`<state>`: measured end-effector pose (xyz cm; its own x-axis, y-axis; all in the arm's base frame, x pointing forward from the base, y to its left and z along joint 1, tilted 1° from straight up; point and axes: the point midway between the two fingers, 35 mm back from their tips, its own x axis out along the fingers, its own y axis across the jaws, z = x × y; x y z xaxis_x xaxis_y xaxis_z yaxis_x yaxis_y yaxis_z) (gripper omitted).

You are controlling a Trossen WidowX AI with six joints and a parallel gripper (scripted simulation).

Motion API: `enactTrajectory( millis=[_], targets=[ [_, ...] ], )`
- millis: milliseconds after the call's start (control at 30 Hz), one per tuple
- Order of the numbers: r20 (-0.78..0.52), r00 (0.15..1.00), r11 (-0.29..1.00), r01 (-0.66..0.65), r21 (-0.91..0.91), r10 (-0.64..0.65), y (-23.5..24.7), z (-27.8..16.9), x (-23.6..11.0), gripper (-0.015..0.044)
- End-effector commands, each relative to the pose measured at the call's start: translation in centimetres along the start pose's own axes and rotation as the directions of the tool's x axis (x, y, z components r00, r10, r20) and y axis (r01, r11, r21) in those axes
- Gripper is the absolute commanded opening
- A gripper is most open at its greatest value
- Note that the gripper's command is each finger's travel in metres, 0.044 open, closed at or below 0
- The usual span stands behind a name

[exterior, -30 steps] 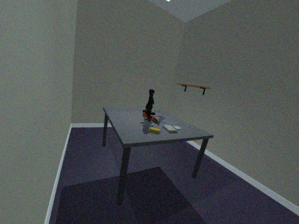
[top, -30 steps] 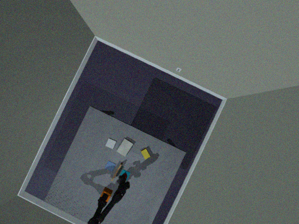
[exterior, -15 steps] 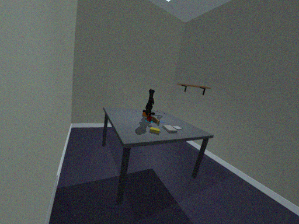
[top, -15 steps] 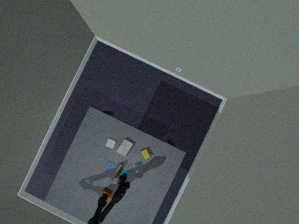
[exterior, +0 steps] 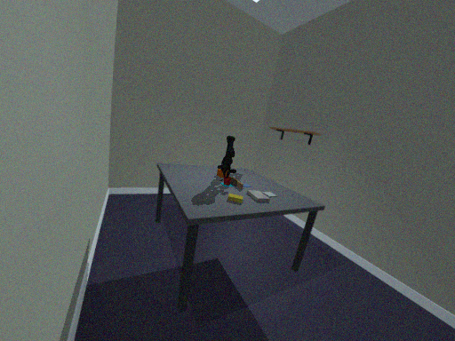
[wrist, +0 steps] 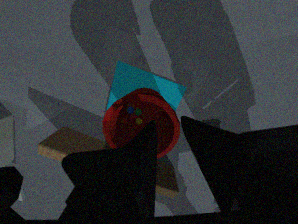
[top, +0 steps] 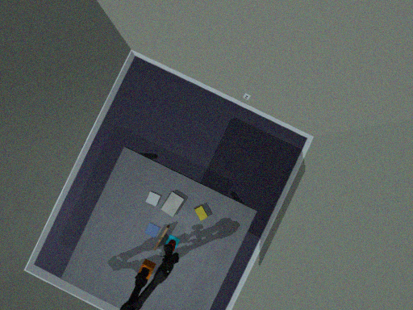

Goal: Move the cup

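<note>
The red cup (top: pixel 172 243) (exterior: pixel 227 181) (wrist: pixel 111 125) is upright over the cyan pad (top: pixel 173 238) (wrist: pixel 134 77), covering its near part. Marbles, among them a blue, a green and a yellow one, lie inside the cup in the wrist view. My gripper (wrist: pixel 168 122) is partly open at the cup's near right side, one fingertip over the cup's opening and the other just outside its rim, with a gap to the wall. The blue pad (top: pixel 152 230) lies left of the cup in the top view. The cup's base and any contact with the pad are hidden.
A wooden bar (top: pixel 161 237) (exterior: pixel 236 183) (wrist: pixel 65 142) lies close beside the cup, between the pads. A pale box (top: pixel 173 203) (exterior: pixel 259 196), a small white square (top: pixel 152 198) and a yellow block (top: pixel 201 213) (exterior: pixel 235 198) lie farther off. An orange object (top: pixel 148 264) is near the arm.
</note>
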<state>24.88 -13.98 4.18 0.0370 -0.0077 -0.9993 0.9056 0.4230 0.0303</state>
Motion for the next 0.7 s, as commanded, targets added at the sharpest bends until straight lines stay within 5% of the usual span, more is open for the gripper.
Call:
enactTrajectory(
  millis=[0, 533, 667],
  targets=[
    [0.002, 1.000, 1.000, -0.004, -0.004, 0.004, 0.1, 0.1, -0.8, 0.0128],
    [0.001, 1.000, 1.000, -0.005, -0.006, 0.005, -0.1, 0.0, -3.2, 0.0128],
    [0.001, 1.000, 1.000, 0.000, -0.002, 0.000, -0.1, 0.0, -2.7, 0.0233]
  ],
)
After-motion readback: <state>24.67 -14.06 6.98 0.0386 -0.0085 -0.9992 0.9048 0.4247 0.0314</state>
